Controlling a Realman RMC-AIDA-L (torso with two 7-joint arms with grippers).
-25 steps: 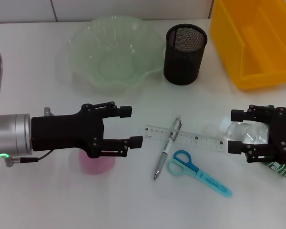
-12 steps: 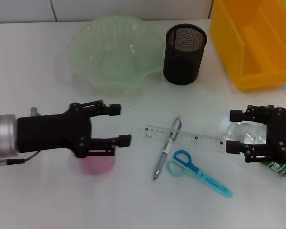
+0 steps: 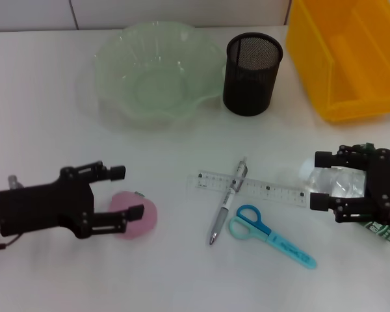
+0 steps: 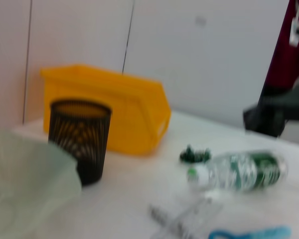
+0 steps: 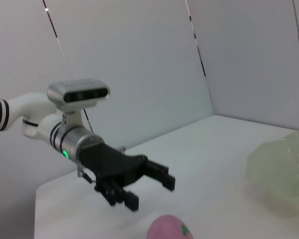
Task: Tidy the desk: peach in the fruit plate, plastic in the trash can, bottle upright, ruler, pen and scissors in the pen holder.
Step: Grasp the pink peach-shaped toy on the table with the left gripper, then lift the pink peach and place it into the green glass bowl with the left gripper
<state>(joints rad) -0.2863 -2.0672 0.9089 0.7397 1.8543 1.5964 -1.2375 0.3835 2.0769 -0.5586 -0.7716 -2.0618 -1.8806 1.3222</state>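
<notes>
A: What was seen at the left of the desk?

B: The left gripper (image 3: 120, 192) was found low over the desk with its jaws spread, the peach (image 3: 138, 214) lying just beside the lower finger and partly under it. Nothing was pinched. In the right wrist view the peach (image 5: 168, 228) was shown resting on the desk, apart from the fingers.

A: And further along?

B: The plate (image 3: 110, 52) was seen at the back, with nothing in it, and the holder (image 3: 252, 75) just to its right. Nearer the middle the ruler (image 3: 273, 190) was laid flat with the pen (image 3: 227, 201) across it and the scissors (image 3: 270, 235) just in front. The yellow bin (image 3: 325, 78) was placed at the far right.

A: The right side?

B: The right gripper (image 3: 320, 181) was held with jaws spread and empty, high above the desk. The bottle (image 4: 241, 172) was seen lying on its side below the gripper, shown clearly only in the left wrist view.

A: Which step was judged to be in hand?

B: The peach was taken to be the target, with the grasp not yet made. The jaws would need to be set to either side of the fruit and pressed together before it is lifted to the plate.
</notes>
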